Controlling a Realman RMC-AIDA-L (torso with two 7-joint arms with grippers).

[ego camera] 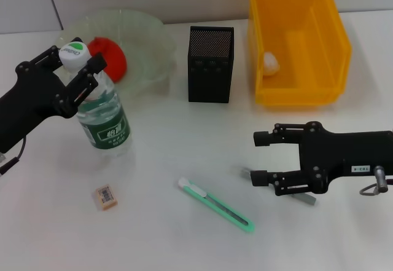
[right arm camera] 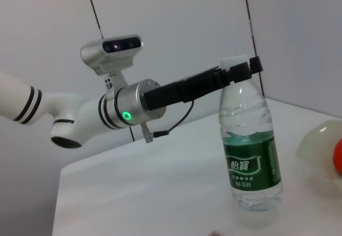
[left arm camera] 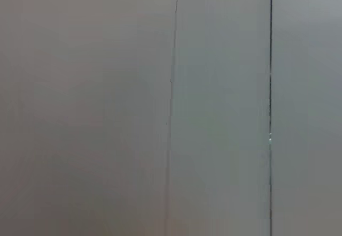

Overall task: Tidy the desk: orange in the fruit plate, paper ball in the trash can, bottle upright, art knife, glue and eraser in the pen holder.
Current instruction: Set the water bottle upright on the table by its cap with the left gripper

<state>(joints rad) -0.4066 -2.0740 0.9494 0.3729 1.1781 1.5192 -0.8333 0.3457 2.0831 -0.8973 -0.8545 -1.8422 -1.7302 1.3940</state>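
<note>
My left fingers (ego camera: 75,59) pinch the upright bottle (ego camera: 103,116) at its stiff neck, likely bottom-heavy and slippery lower; right fingers (ego camera: 261,158) spread open.

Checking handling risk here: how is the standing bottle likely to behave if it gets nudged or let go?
The bottle stands upright, tall on a narrow base, so a sideways nudge could tip it. It looks only partly filled, so probably fairly light. Its round body would likely roll if it fell. The left gripper sits at its cap.
</note>
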